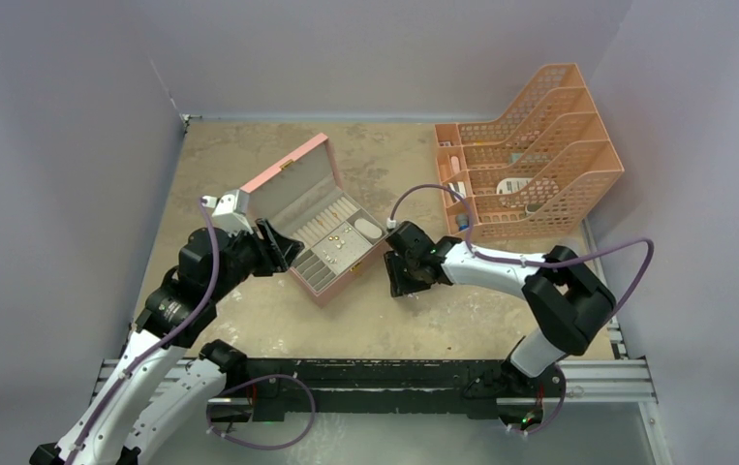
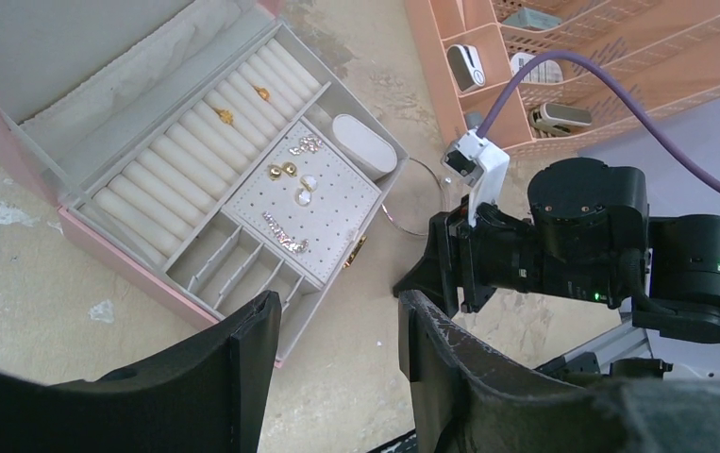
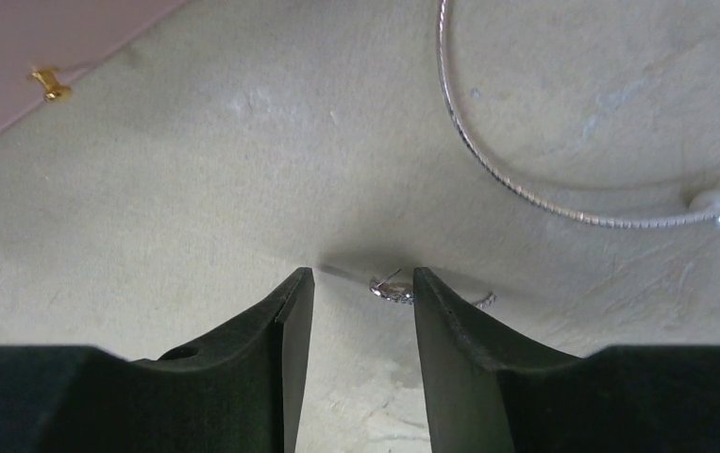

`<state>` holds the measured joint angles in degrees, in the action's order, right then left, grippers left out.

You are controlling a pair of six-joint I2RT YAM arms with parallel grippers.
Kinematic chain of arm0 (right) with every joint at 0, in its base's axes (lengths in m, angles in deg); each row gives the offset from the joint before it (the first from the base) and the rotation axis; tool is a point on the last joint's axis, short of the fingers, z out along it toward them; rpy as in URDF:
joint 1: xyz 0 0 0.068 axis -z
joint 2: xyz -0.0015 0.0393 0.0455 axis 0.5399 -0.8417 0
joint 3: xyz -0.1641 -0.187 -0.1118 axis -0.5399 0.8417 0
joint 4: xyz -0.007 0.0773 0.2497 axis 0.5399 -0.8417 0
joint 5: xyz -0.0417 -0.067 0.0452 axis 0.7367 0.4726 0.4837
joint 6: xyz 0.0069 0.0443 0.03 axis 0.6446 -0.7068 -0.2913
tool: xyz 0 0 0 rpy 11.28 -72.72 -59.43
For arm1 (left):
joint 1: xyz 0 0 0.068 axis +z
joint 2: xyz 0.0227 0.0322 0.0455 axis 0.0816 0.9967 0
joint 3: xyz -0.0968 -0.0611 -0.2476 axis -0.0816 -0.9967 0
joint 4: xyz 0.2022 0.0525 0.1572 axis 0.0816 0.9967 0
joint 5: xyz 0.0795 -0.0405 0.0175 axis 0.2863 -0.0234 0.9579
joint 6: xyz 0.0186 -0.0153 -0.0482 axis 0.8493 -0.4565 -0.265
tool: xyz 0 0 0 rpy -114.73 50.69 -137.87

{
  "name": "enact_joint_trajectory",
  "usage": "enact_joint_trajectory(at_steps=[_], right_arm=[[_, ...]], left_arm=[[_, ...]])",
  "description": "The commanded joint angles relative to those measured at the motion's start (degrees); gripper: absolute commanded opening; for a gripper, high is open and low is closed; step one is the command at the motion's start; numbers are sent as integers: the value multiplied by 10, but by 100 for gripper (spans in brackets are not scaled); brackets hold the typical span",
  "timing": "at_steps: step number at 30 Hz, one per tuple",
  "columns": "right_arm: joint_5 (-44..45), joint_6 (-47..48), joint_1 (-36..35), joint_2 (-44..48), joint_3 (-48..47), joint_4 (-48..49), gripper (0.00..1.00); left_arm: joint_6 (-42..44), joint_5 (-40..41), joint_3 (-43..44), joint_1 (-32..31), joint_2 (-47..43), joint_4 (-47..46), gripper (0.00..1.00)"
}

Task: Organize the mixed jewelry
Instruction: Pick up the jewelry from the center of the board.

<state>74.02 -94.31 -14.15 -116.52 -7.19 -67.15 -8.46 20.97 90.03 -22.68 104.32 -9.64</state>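
Pink outside and grey inside, a jewellery box (image 1: 292,184) lies open on the table (image 1: 249,320), its lid tilted back toward 10 o'clock. Two gold rings (image 2: 224,115) sit pushed into its padded rolls, and small earrings (image 2: 285,170) rest on the dotted pad, so part of the sorting looks done.

At the box's 3 o'clock, the right gripper (image 3: 356,278) hangs low over the table. Its fingers are parted and hold nothing. A tiny silvery piece (image 3: 389,288) lies on the table at the tip of one finger, probably so the pads can close around it. The thin wire hoop (image 3: 563,211) lies loose at 1 o'clock from those tips.

At the box's 9 o'clock, the left gripper (image 2: 337,302) hovers with fingers spread and empty, perhaps placed to steady the box.
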Motion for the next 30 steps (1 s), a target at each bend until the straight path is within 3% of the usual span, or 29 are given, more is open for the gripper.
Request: enact_joint_trajectory(at_steps=[1,5,15,18,22,30], right_arm=[[-10,-40,1,29,11,-45,47],[-16,-44,2,34,17,-45,48],[79,-94,2,39,-4,-44,46],[127,-149,2,78,-12,-59,40],[162,-267,2,92,-8,-113,22],[160,-418,-4,130,36,-121,32]], left_arm=[[-3,7,-8,5,-6,-19,49],[-4,10,-12,5,-10,-18,49],[-1,16,-10,5,-14,-5,49],[-4,16,-11,5,-17,-3,49],[-10,16,-14,5,-17,-2,49],[-16,9,-25,5,-17,-7,49]])
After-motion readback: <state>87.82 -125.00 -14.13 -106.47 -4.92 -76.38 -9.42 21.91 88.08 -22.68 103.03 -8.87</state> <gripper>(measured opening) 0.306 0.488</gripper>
